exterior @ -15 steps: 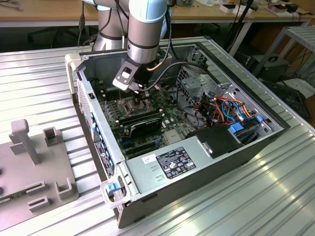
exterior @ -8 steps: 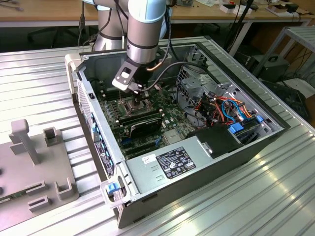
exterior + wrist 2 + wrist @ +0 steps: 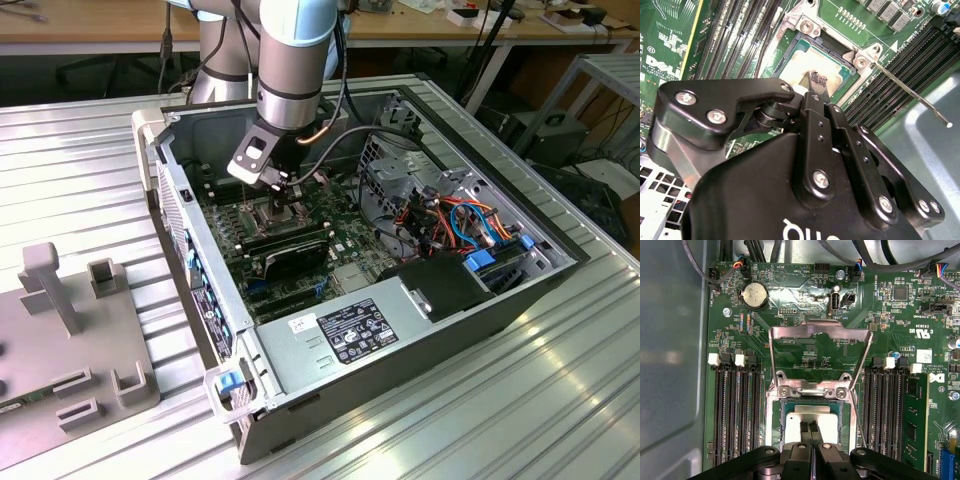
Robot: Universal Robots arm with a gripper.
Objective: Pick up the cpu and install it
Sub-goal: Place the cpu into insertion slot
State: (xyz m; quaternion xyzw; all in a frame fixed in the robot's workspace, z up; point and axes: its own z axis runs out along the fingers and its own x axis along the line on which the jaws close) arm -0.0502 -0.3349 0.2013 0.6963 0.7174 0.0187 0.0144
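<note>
Exterior view, hand [image 3: 285, 197]: reaches straight down into the open case [image 3: 400, 335] lying on the counter [image 3: 560, 410].
Second wrist view, CPU [image 3: 799, 62]: flat in the socket [image 3: 862, 57], lid up.
Second wrist view, hand [image 3: 818, 86]: closed tip to tip on the CPU's middle and gripping nothing, probably pressing it home.
Second wrist view, lever [image 3: 910, 93]: swung free, so the socket is unlocked.
First wrist view, plate [image 3: 820, 332]: hinged up, leaving the CPU [image 3: 790, 422] reachable.
First wrist view, axis: near square with no clear long side, edges parallel to the slots [image 3: 737, 410] on either side.
</note>
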